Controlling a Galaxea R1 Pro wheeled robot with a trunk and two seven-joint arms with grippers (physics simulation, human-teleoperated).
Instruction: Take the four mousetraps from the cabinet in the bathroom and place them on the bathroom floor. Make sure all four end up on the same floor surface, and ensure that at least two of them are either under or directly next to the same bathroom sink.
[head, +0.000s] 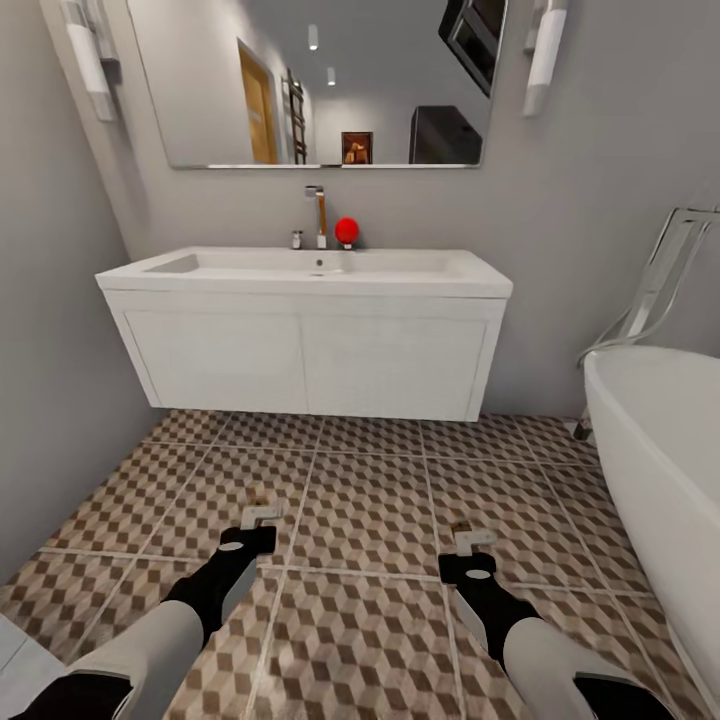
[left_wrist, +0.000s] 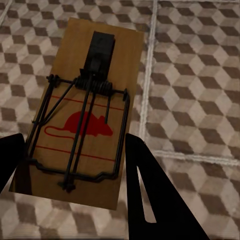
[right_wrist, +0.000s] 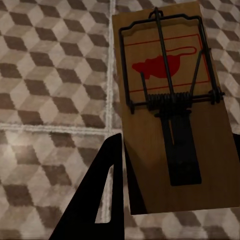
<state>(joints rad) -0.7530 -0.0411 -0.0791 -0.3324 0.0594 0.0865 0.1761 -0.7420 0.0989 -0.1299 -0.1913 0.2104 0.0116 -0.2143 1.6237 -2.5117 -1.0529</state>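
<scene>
left gripper clamped on one mousetrap, right gripper clamped on another mousetrap; both held above bathroom floor before the sink

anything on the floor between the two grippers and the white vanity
Nothing: in the head view, only bare cube-patterned brown and beige tiled floor lies between the left gripper, the right gripper and the white wall-hung vanity.

You see a mirror on the grey wall, a red ball below it, and a white bathtub at its right.
</scene>
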